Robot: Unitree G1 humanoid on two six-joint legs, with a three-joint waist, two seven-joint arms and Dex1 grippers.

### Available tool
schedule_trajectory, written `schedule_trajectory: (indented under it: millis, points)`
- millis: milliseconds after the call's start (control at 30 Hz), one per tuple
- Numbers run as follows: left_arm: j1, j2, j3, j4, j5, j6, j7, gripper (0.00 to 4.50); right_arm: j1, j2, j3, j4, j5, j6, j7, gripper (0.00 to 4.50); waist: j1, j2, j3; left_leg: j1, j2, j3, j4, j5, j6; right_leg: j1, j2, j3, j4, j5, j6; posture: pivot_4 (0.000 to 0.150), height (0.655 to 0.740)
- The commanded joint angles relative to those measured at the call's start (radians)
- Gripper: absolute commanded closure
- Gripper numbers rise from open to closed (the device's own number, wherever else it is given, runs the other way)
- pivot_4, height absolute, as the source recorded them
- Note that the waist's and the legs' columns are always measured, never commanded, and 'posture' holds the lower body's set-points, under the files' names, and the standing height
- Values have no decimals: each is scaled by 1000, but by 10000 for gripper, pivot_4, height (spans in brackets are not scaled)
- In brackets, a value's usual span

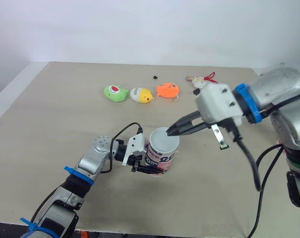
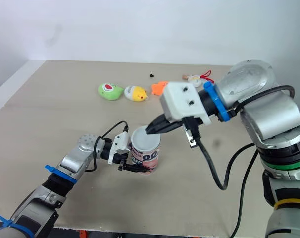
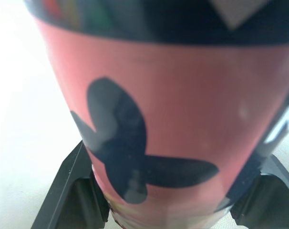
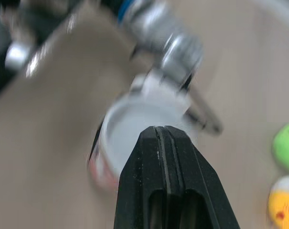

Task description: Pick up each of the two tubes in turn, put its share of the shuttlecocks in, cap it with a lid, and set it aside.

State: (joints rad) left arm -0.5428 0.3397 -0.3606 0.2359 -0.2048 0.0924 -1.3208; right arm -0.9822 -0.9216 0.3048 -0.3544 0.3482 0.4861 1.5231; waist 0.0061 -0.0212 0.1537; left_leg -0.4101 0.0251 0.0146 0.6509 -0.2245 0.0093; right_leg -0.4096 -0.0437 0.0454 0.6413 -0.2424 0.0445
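A short pink tube point(image 1: 161, 151) with black lettering and a white round top stands upright on the table, near the middle. My left gripper point(image 1: 149, 162) is shut on its lower side; in the left wrist view the tube's wall point(image 3: 173, 119) sits between the two black fingers point(image 3: 73, 195). My right gripper point(image 1: 170, 132) is shut, with its fingers pressed together and nothing between them. Its tip hovers just over the tube's white top point(image 4: 135, 124). Three small pieces lie in a row at the back: green point(image 1: 115, 92), yellow point(image 1: 141, 94) and orange point(image 1: 167, 90).
A small red and white item point(image 1: 202, 78) and a tiny black speck point(image 1: 155, 77) lie near the far edge of the beige table point(image 1: 51, 129). A black cable point(image 1: 254, 168) hangs from my right arm over the table's right side.
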Motion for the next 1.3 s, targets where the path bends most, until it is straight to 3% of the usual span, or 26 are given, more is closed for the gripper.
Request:
schedule_trajectory:
  millis: [33,133,267,633,833,967,1300]
  points:
    - [23,29,-61,102,89,18,12,19246,-81,21,62,76,-94,-101,55,44878,0,0,0,1,0,0,0,0,0,0,0,0,0,0,0,1500,7400]
    - [17,30,-66,111,92,8,13,19246,-148,64,108,162,-141,-157,87,44878,0,0,0,1,0,0,0,0,0,0,0,0,0,0,0,1500,7400]
    - [15,31,-68,116,91,0,18,19246,-208,31,194,215,-128,-247,91,44878,2,0,0,0,0,0,0,0,0,0,-2,-1,0,0,0,1500,7400]
    - [28,34,-66,117,84,-5,27,19246,-388,-68,359,262,57,-335,91,44878,2,-1,1,1,-3,0,0,0,0,1,-9,-1,0,-1,1,1500,7400]
    - [29,32,-58,108,73,8,30,19246,-378,-123,409,200,118,-328,91,44878,2,-1,1,1,-3,1,-1,0,0,0,-12,-3,0,2,-4,1500,7400]
    - [27,33,-55,104,70,16,30,19246,-362,-146,431,169,131,-321,91,44878,1,-1,1,1,-3,1,-1,0,0,0,-13,-6,0,0,0,1500,7400]
    - [26,39,-49,81,59,38,29,19246,-275,-166,475,123,7,-419,91,44878,2,-2,0,1,-3,-1,-1,-1,-1,2,-16,-12,-1,-1,1,1500,7400]
